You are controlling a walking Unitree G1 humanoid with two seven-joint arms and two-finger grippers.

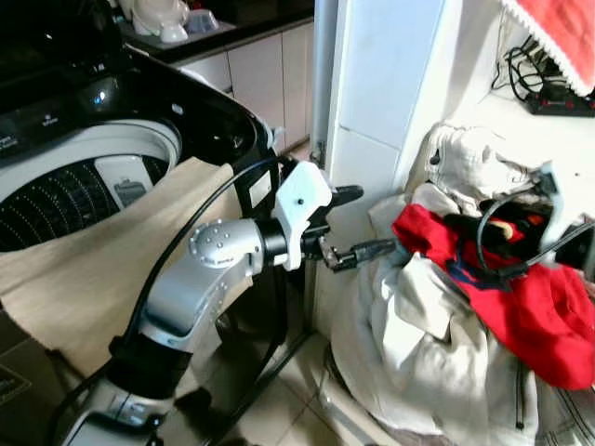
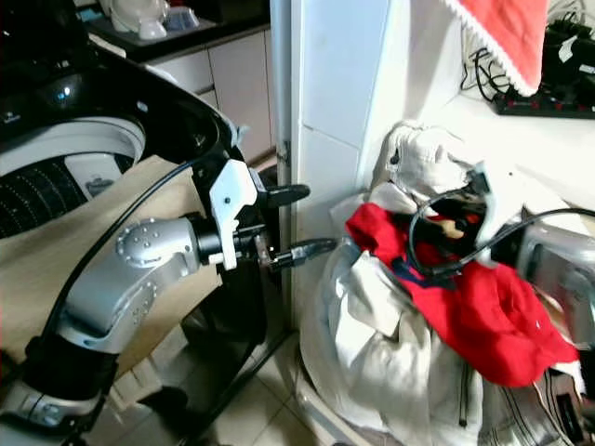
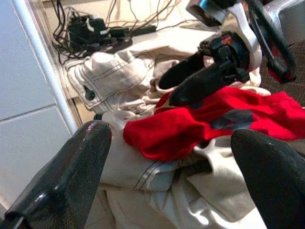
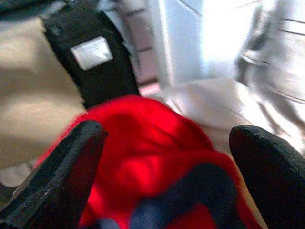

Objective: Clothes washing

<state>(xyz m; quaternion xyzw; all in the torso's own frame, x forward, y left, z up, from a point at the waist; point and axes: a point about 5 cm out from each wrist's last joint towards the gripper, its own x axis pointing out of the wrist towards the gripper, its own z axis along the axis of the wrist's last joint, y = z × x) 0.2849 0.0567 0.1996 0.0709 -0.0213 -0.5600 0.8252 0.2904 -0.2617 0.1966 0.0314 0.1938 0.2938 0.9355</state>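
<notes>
A: We log the red garment (image 1: 521, 307) first. It lies on top of a heap of white clothes (image 1: 418, 353), which sits on the tiled floor (image 1: 279, 418) beside the white wall corner (image 1: 372, 111). A dark blue patch shows on the red cloth.

B: Agreed. We see the right gripper (image 3: 190, 81) just above the red garment, its two black fingers spread apart and pointing down toward the near edge of the cloth. In its own wrist view the fingertips (image 4: 52, 176) stand wide apart with red cloth between them, so we record it as open; contact we cannot confirm.

A: We place the left gripper (image 1: 358, 223) out in front of the washer, level with the heap's near edge. Its fingers are spread, one above the other, nothing between them. The lower fingertip is near the red garment, apart from it.

B: We note the washing machine (image 1: 102, 121) to the robot's left, top-loading, lid up, drum visible. A beige cloth (image 1: 102, 269) hangs over its front rim.

A: Further out: a red towel with white trim (image 1: 558, 37) hangs at upper right, and black cables with a power strip (image 1: 558, 93) lie on the ledge behind the heap.
</notes>
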